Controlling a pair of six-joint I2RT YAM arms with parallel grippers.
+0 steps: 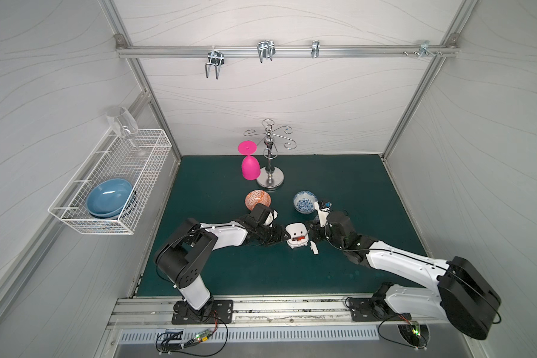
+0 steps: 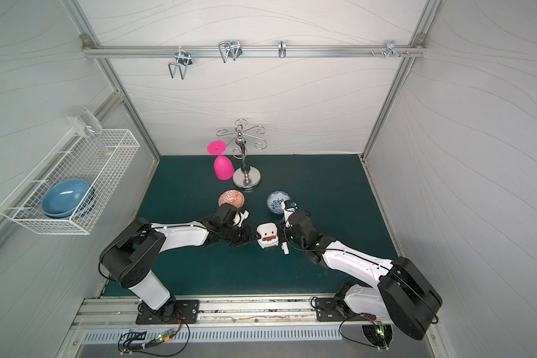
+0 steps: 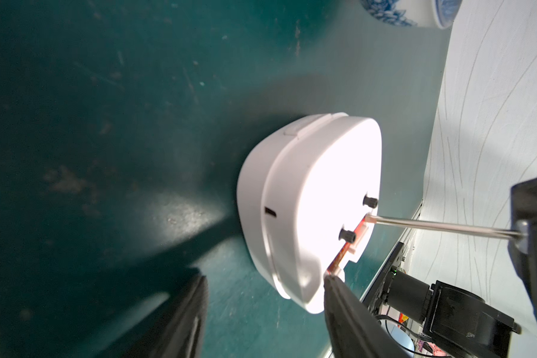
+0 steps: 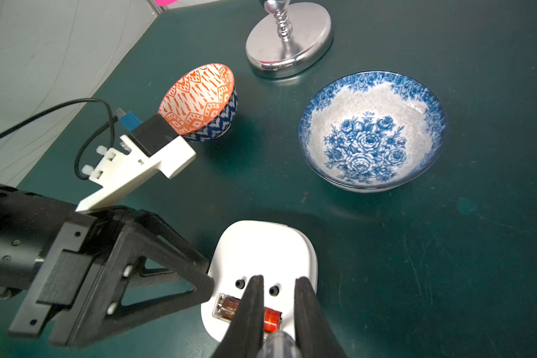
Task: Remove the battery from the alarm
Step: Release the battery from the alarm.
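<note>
Two arms meet at the alarm [image 1: 294, 231], which lies face down on the bench [image 1: 261, 272]. The left fingers [image 3: 186, 316] stand apart astride one corner, one tip at the slot's end and the other clear of the case, so nothing is clamped. The battery [image 4: 272, 319] sits in its open slot on the alarm's back. The right fingers [image 4: 250, 310] are closed on the screwdriver [image 3: 440, 226], whose tip rests at the slot's edge.

With the alarm unclamped, a pry may shove it sideways, or the tip may skid off the battery. The left wrist view shows the tip's contact. The right wrist view hides this behind its own finger but shows the battery's red body. Only the top views show the loose cover [image 1: 313, 248] just beside the alarm.
</note>
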